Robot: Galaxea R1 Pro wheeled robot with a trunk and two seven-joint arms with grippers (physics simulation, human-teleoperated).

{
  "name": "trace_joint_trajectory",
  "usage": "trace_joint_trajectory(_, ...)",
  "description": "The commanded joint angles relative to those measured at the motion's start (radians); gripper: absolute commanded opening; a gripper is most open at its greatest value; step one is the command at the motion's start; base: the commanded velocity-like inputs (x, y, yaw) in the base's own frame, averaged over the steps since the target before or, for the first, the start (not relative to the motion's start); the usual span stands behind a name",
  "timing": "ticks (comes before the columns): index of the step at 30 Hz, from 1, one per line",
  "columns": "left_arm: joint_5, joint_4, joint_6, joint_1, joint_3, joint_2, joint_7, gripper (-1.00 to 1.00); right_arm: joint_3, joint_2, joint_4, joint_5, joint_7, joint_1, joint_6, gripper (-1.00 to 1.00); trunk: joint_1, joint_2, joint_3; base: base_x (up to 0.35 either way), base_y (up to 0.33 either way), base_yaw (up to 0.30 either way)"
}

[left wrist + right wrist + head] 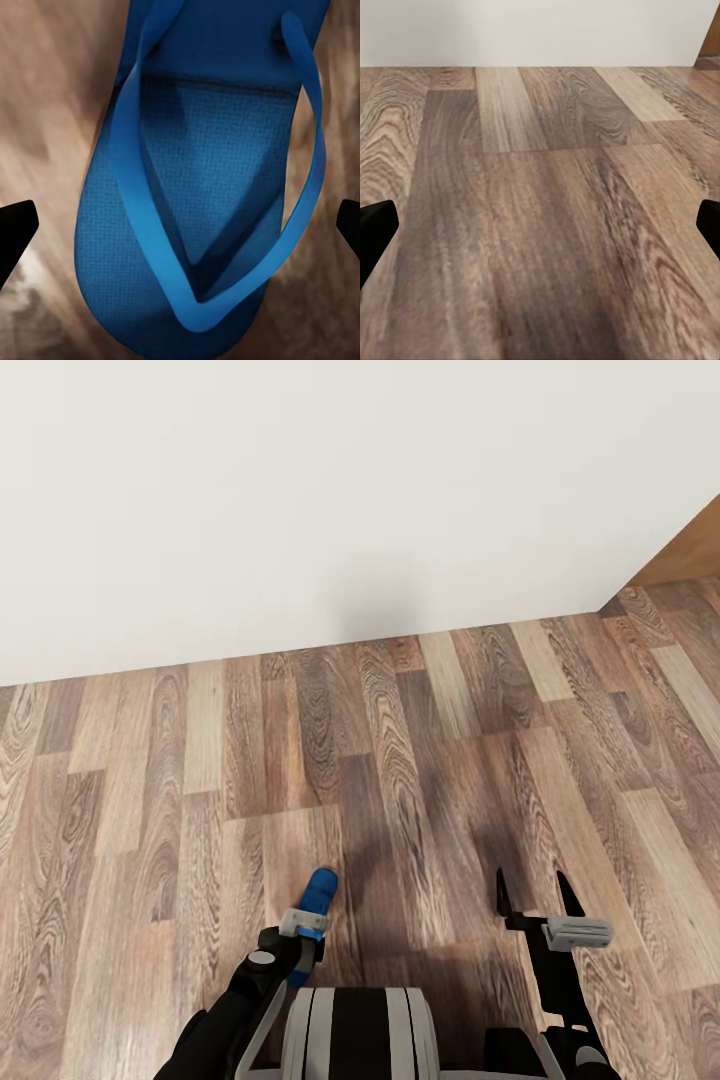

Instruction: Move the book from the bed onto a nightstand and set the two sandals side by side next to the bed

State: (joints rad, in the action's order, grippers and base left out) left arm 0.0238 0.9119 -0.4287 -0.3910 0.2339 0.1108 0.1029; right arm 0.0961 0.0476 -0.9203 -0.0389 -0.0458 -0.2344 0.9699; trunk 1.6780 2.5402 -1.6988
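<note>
One bright blue sandal (202,172) lies strap side up right under my left gripper (180,225). The gripper is open, and its black fingertips (16,229) stand apart on either side of the sandal, clear of its edges. In the head view the sandal's rounded end (321,887) pokes out past the left gripper (305,920), low over the plank floor. My right gripper (533,890) is open with nothing between its fingers; in its wrist view the right gripper (540,225) faces bare planks. The book, the bed, the nightstand and the other sandal are out of view.
A white wall (330,490) runs across just ahead, meeting the wood-plank floor (400,760). A brown wooden panel (690,550) stands at the far right where the wall ends. Open floor lies between me and the wall.
</note>
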Motion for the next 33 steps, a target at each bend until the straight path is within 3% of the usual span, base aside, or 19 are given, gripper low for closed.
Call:
trace_joint_trajectory(1,0.002,0.001,-0.005,0.000,0.002,0.000,0.005,1.00,0.001,0.000,0.001,-0.004,-0.005,0.000,0.003,1.00,0.000,0.000,0.000,0.000,0.000,0.000)
trace_joint_trajectory(15,0.002,0.001,-0.005,0.000,0.002,0.000,0.005,1.00,0.001,0.000,0.001,-0.004,-0.005,0.000,0.002,1.00,0.000,0.000,0.000,0.000,0.000,0.000)
trace_joint_trajectory(22,0.002,0.002,-0.004,0.000,0.002,0.000,0.005,1.00,0.001,0.000,0.001,-0.004,-0.005,0.000,0.002,1.00,0.001,0.001,-0.012,0.000,0.000,0.000)
trace_joint_trajectory(33,-0.002,0.001,0.033,0.000,0.001,0.000,0.008,1.00,0.001,0.000,0.001,-0.004,-0.005,0.000,0.002,1.00,0.001,0.001,-0.012,0.000,0.000,0.000)
